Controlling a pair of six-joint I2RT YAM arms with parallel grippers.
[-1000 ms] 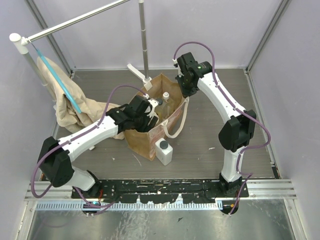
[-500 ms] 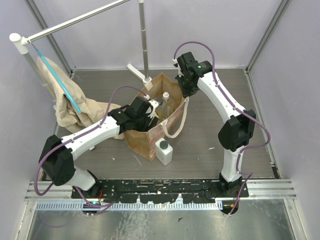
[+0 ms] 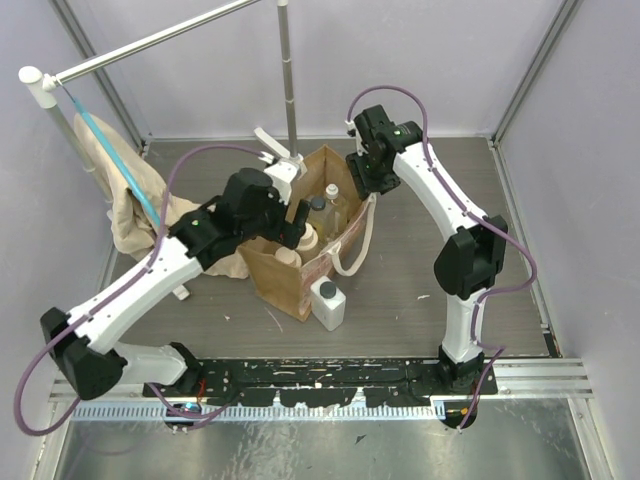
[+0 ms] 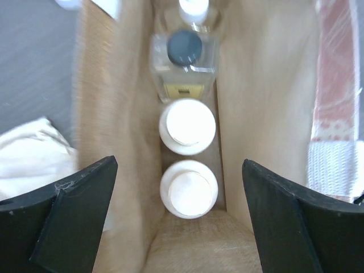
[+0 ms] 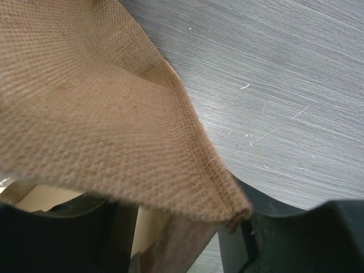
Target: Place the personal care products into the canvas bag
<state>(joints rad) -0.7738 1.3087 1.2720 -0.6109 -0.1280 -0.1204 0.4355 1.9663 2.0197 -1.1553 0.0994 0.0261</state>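
Observation:
The canvas bag (image 3: 285,285) stands open at mid table. In the left wrist view, two cream round bottles (image 4: 189,189) (image 4: 187,126) stand upright in the bag (image 4: 267,85), then a clear dark-capped bottle (image 4: 185,51) and a white-capped one (image 4: 193,8). My left gripper (image 3: 283,222) (image 4: 179,227) hovers open and empty above them. My right gripper (image 3: 362,180) (image 5: 187,239) is open around the bag's far rim corner (image 5: 216,193). A white square dark-capped bottle (image 3: 327,302) stands on the table against the bag's near side.
A beige cloth with a blue strap (image 3: 140,210) hangs from a rack at the left. A metal pole (image 3: 288,80) with a white foot (image 3: 272,143) stands behind the bag. The bag's cream handle (image 3: 355,250) droops to the right.
My left gripper has risen out of the bag and pulled back to the left, open and empty. The cream bottles now show standing in the bag. The right arm stays on the rim.

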